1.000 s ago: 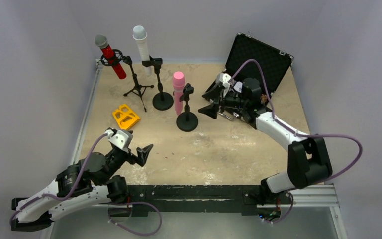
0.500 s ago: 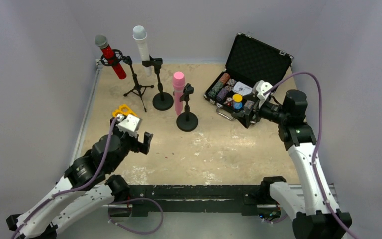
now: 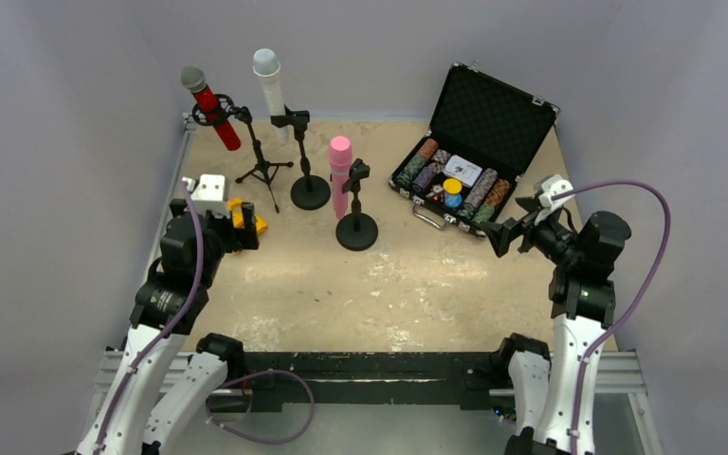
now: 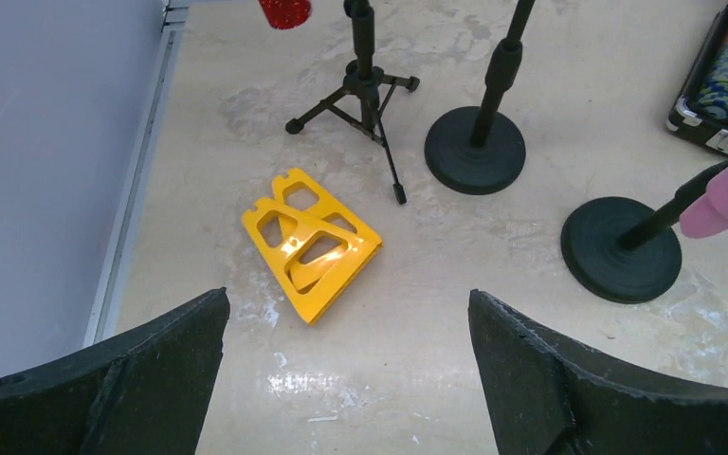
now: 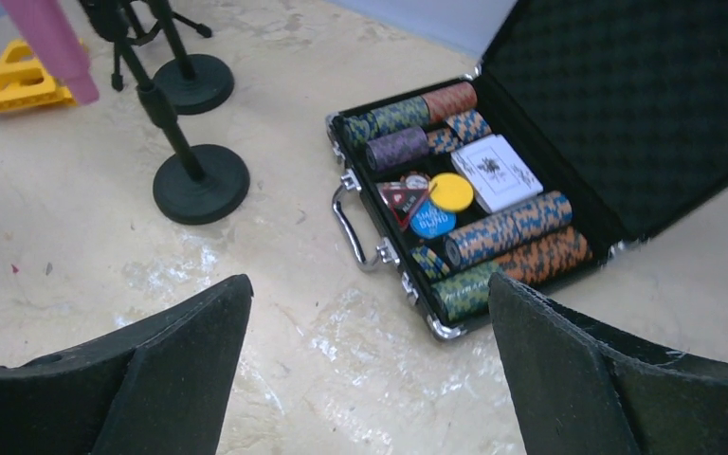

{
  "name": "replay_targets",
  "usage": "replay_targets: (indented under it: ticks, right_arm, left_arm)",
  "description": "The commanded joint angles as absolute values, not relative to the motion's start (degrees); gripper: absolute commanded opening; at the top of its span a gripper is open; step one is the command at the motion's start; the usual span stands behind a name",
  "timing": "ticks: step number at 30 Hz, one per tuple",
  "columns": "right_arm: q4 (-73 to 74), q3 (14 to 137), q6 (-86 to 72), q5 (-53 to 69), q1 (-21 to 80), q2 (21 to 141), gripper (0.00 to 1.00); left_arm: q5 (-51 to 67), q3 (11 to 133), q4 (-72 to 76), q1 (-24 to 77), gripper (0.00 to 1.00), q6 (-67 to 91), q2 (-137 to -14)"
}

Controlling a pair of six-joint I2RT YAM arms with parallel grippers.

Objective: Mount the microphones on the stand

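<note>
I have the table [image 3: 408, 284] in view, with an open black case [image 3: 493, 114] at its far right. My left gripper [image 4: 348, 313] hangs over the left side, fingers spread wide with nothing between them. My right gripper [image 5: 370, 284] hovers near the front of the case, fingers equally wide and empty.

Three stands are at the far left: a tripod stand [image 3: 263, 161], a far round-base stand [image 3: 309, 190] and a near round-base stand [image 3: 356, 230]. The red microphone [image 3: 210, 106] sits tilted in the tripod's clip, the white microphone [image 3: 270, 90] is up at the far stand's clip, and the pink microphone [image 3: 340, 175] stands upright at the near stand's clip.

A yellow plastic piece [image 4: 311, 245] lies flat below my left gripper, near the tripod's feet. Poker chips [image 5: 512, 227] and a card deck [image 5: 493, 171] fill the case
</note>
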State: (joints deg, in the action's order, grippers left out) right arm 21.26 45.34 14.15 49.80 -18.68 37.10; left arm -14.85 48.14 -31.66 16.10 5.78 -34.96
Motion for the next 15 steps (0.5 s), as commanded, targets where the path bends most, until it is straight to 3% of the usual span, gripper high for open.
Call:
replay_targets:
  ticks: [1, 6, 15]
  right_arm:
    - [14.0, 41.1, 2.2, 54.9, -25.1, 35.3, 0.98]
    - [13.8, 41.2, -1.3, 54.8, -26.0, 34.4, 0.97]
    - [13.6, 40.6, -1.1, 54.4, -26.5, 34.2, 0.99]
  left_arm:
    - [-16.5, 42.2, -27.8, 14.6, 1.0, 4.8, -29.0]
    - [-15.5, 38.1, -26.8, 14.8, 1.0, 3.8, -22.7]
    - [-11.2, 38.2, -26.5, 15.1, 1.0, 3.8, -24.6]
